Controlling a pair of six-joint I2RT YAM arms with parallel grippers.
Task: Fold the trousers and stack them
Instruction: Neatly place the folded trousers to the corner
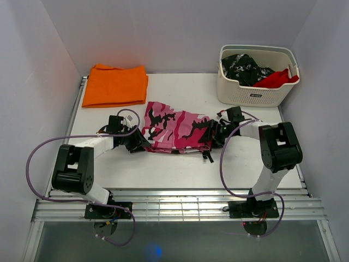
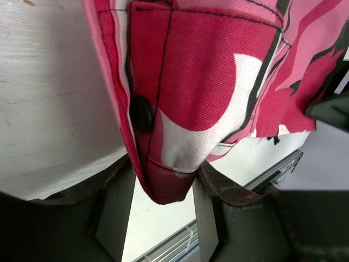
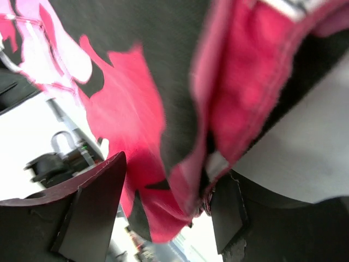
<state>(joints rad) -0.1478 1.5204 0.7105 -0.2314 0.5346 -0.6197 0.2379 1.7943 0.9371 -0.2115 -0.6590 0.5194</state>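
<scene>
Between the left fingers (image 2: 112, 213) a folded edge of the trousers (image 2: 207, 71) lies. The cloth, with a dark button (image 2: 142, 113) on it, is seen between both inner faces, but these fingers are judged to be still part open around it. From that edge the trousers are spread away to the right across the tabletop (image 1: 180, 164). Their long axis is laid almost straight along the line from one pair of fingers to the other, and each end is reached by its own arm. At the far end the right fingers (image 3: 92, 213) are seen standing apart, with pink and black cloth hanging in the gap between them. That view is blurred and no pinch on the cloth can be made out, so that end is taken as free. The coming fold is thought to turn on one relation: the garment lies lengthwise between two pairs of fingers that have yet to grip it. Both ends would therefore have to be gripped before the cloth is carried.
</scene>
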